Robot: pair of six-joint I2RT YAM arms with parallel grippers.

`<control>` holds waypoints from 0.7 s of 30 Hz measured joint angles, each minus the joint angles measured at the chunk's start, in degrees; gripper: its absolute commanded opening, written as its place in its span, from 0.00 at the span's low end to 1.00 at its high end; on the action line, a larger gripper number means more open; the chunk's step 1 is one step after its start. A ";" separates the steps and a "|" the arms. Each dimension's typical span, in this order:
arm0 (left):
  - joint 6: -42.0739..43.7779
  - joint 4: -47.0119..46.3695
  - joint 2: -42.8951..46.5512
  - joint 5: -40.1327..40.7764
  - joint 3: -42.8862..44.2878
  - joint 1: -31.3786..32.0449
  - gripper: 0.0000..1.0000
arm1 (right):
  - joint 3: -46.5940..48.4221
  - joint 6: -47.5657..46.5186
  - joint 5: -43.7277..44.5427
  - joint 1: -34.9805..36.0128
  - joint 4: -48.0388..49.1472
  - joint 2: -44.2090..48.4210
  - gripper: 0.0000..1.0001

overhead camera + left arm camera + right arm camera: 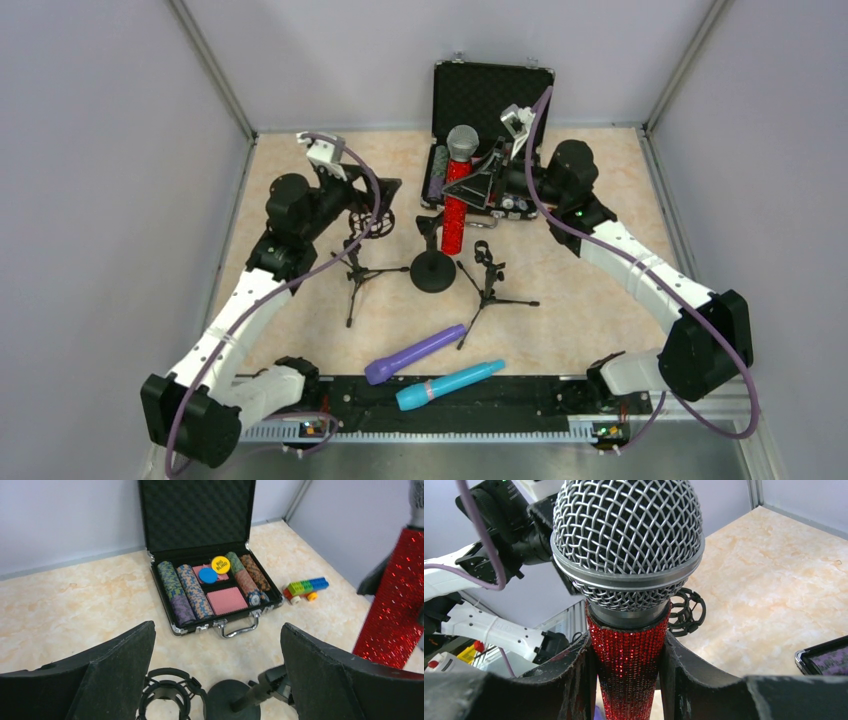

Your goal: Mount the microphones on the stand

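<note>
My right gripper (468, 185) is shut on the glittery red microphone (456, 205) and holds it upright, silver mesh head up, with its lower end just above the round-base stand (432, 272) and beside that stand's clip (430, 228). In the right wrist view the fingers (674, 665) press both sides of the red body (629, 645). My left gripper (385, 205) is open and empty over the shock-mount tripod stand (370, 225); its ring (167, 695) shows between the open jaws. The purple microphone (415, 353) and the turquoise microphone (450, 384) lie near the front.
A second tripod stand (488, 275) stands right of the round base. An open black case of poker chips (210, 580) sits at the back, with a small brick toy (305, 587) beside it. Grey walls close in the table on three sides.
</note>
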State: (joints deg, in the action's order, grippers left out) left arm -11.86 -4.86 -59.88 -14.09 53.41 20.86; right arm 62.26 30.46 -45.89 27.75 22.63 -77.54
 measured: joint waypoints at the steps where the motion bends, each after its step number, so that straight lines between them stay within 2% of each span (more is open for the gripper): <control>1: -1.31 -0.57 0.00 -0.74 -0.17 -1.42 0.99 | 0.00 -0.02 0.00 0.00 0.00 0.00 0.00; 6: -6.29 -3.17 0.00 -4.57 -1.84 -7.74 0.99 | 0.02 -0.04 0.00 0.00 0.00 0.00 0.00; 14: -17.29 -8.96 0.42 -11.32 -10.16 -21.73 0.99 | 0.15 -0.04 0.17 0.00 -0.04 0.00 0.00; 21: -24.94 -11.65 2.56 -12.24 -16.92 -31.78 0.99 | 3.15 0.26 0.09 0.00 -0.09 -1.05 0.00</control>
State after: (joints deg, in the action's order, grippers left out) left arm -36.80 -16.51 -57.32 -26.33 36.49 -10.92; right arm 65.41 30.72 -45.80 27.75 22.55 -78.59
